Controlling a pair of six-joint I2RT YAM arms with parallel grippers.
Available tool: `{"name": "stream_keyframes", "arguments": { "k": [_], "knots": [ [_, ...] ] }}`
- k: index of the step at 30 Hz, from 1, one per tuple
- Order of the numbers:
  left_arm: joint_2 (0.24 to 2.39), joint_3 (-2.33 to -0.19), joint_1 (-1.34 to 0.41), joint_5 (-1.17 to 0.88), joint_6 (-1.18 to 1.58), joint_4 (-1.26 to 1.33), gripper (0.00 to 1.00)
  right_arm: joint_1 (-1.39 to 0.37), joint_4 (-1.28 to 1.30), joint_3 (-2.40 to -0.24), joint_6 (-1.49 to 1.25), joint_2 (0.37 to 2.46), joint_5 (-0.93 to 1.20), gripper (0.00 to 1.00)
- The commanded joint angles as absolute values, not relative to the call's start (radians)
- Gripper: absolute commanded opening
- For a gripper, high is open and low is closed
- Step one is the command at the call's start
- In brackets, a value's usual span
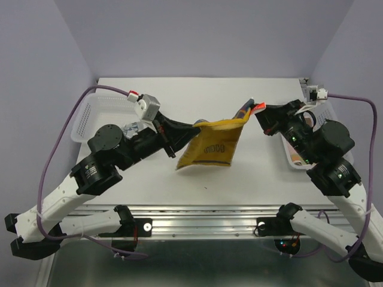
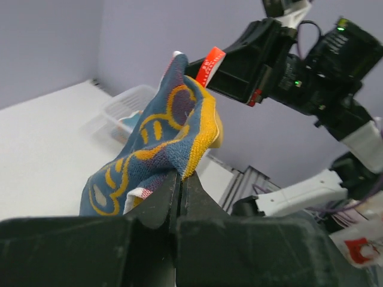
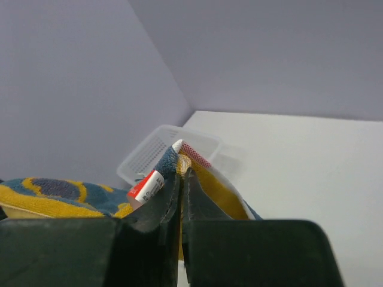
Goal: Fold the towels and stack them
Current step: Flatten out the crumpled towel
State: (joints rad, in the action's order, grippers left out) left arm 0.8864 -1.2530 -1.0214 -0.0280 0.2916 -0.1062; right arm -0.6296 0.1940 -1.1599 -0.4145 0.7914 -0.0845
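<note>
Much of the right-hand basket is hidden behind the right arm, so only part of its rim is seen. The left-hand basket is partly covered by the left arm, and what lies inside it is too small to be told. The tips of both pincers are buried in cloth. From above mostly one face of the cloth is shown. Whether its hanging lower edge touches the desk cannot be judged.

The towel, orange-yellow on one face and blue with yellow rings and curls on the other, is held up over the middle of the desk and spread between the two arms. Its upper left corner is gripped by the left pincer, whose jaws are pressed together on the fabric with no gap visible in the left wrist view. Its upper right corner, raised about as high, is gripped in the same way by the right pincer. In the right wrist view those jaws are seen closed on the bunched corner. From these two corners the cloth sags and hangs toward the near side.

A small sewn-in tag, red and white, sticks out just beside the right pincer. Print is seen on it but is too small to be read. A row of dark marks is seen on the orange face from above, and it cannot be made out as letters.
</note>
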Motion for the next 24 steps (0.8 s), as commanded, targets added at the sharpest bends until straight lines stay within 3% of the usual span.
{"name": "stream_keyframes", "arguments": {
  "k": [1,11,17,24],
  "knots": [
    [0.851,-1.272,-1.028,-0.305,0.285,0.028,0.00,-0.634,0.172,-1.256,-0.419,0.758,0.195,0.01],
    [0.897,-1.321,-1.028,-0.397,0.304,0.031,0.00,-0.634,0.163,-1.293,-0.479,0.706,0.285,0.01],
    [0.894,-1.261,-1.028,-0.238,0.308,0.028,0.00,-0.635,0.176,-1.240,-0.456,0.687,0.129,0.01],
    [1.050,-1.239,-1.019,0.246,0.359,-0.072,0.00,-0.634,0.132,-1.112,-0.407,0.729,-0.164,0.01]
  ]
}}
